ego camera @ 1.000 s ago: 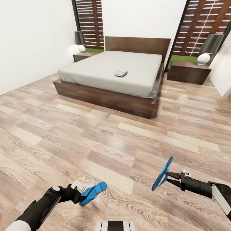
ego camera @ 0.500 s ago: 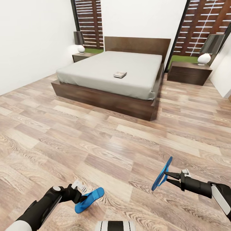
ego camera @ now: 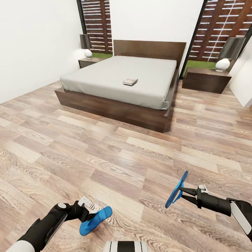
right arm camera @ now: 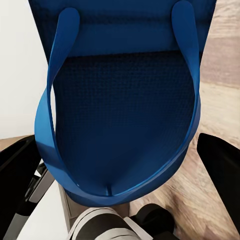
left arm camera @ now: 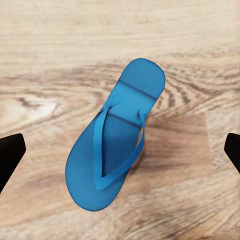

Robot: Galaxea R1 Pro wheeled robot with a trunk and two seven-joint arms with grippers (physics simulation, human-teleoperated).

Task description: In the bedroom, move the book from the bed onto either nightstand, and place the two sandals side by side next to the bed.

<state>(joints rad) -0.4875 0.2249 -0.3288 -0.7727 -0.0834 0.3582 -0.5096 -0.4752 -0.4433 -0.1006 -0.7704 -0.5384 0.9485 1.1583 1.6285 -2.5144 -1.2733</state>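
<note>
The bed (ego camera: pixel 105 105) with its grey mattress stands ahead across the plank floor, and the small book (ego camera: pixel 130 82) lies on the middle of it. A dark nightstand (ego camera: pixel 205 79) sits to its right, and a second nightstand (ego camera: pixel 88 62) at its far left. One blue sandal (ego camera: pixel 176 190) hangs on edge above the floor, with my right gripper (ego camera: pixel 182 191) shut on it. The other sandal (left arm camera: pixel 116 150) lies strap-up just over the floor below my left gripper (ego camera: pixel 89 211), whose fingertips (left arm camera: pixel 9 155) stand wide apart, clear of it.
White lamps stand on both nightstands, the right lamp (ego camera: pixel 222 64) the larger in view. Tall dark-framed windows (ego camera: pixel 224 28) flank the headboard. A white wall (ego camera: pixel 31 45) runs along the left. Wide bare floor (ego camera: pixel 133 157) lies between me and the bed.
The left sandal has dropped away from the left gripper's fingers toward the floor. The whole view has shifted slightly as the robot moves; the right sandal stays held.
</note>
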